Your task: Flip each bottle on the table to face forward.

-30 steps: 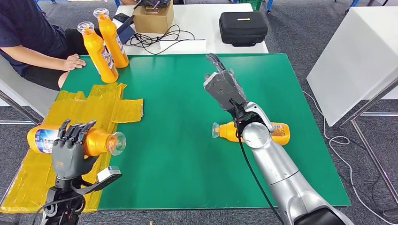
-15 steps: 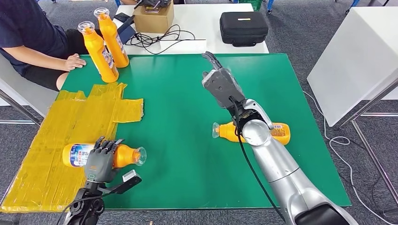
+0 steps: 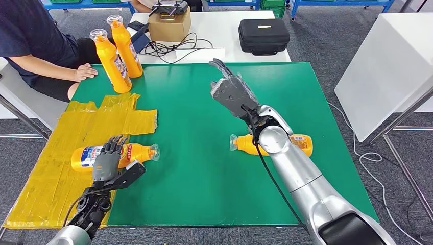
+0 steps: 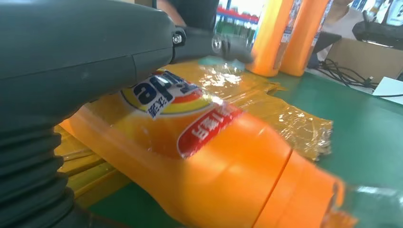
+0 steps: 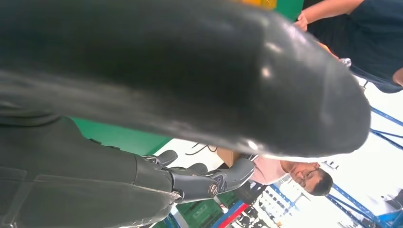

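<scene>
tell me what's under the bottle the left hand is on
The bottle lies on its side on yellow plastic sheeting taped over the green table, its cap end reaching past the sheet's edge. The left hand rests on it and covers part of it.

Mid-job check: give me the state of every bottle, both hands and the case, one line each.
Left bottle: lying on the yellow sheet, label up, cap toward table centre.
Right bottle: lying on the green mat, partly behind the right arm.
Two back bottles: upright, side by side.
Left hand: resting on the left bottle.
Right hand: raised, holding nothing.
Black case: closed.
</scene>
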